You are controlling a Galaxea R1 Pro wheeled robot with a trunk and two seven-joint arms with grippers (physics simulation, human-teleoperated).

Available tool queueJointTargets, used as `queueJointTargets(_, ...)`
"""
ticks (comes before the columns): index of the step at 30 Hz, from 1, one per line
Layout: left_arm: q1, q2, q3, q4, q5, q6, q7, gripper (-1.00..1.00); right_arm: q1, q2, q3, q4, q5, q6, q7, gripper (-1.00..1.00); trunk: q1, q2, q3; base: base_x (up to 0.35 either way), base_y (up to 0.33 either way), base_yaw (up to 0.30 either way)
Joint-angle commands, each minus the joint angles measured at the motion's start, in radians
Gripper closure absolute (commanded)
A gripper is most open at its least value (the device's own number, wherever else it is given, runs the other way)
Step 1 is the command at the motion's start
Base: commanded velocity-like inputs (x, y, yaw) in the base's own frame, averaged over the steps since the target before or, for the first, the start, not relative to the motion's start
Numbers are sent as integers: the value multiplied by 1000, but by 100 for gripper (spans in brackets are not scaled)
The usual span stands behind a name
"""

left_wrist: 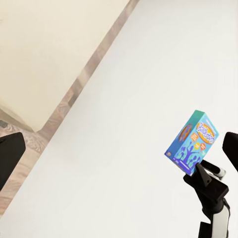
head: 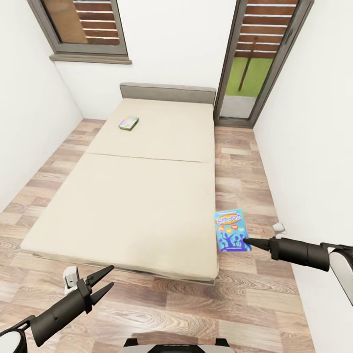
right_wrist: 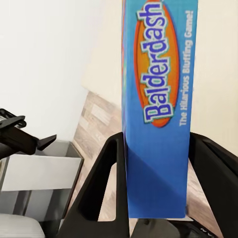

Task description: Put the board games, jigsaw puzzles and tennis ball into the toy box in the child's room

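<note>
1. Your right gripper (head: pixel 248 241) is clamped on the blue board game (head: pixel 232 230), the "Balderdash" box, and holds it in the air beside the bed's (head: pixel 147 196) right edge, above the wood-plank floor (head: pixel 235 314).
2. In the right wrist view the two fingers (right_wrist: pixel 101 188) press on the box's broad faces near one short end, and the rest of the box stands out past the fingertips.
3. Your left gripper (head: pixel 102 282) hangs low at the foot of the bed, its jaws spread wide with nothing between them.
4. A second board game (head: pixel 128 122), yellow, green and red, lies flat on the mattress near the headboard (head: pixel 167 92), towards its left side.
5. The left wrist view catches the blue box gripped by the right arm in front of a white wall (left_wrist: pixel 124 163).
</note>
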Motion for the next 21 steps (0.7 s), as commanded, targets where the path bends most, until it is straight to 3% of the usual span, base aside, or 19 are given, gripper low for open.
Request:
queueJointTargets(1, 0, 0, 1, 0, 0, 4, -1, -100, 0, -1, 2, 0, 4, 3, 8, 100, -3, 6, 2, 0, 0, -2)
queueJointTargets(13, 0, 0, 2, 0, 1, 4, 1, -100, 0, -6, 5, 0, 4, 3, 56, 100, -49, 90, 47, 0, 0, -34)
queueJointTargets(21, 0, 0, 3, 0, 1, 4, 0, -100, 0, -10, 5, 0, 4, 3, 66, 100, -49, 90, 58, 0, 0, -80)
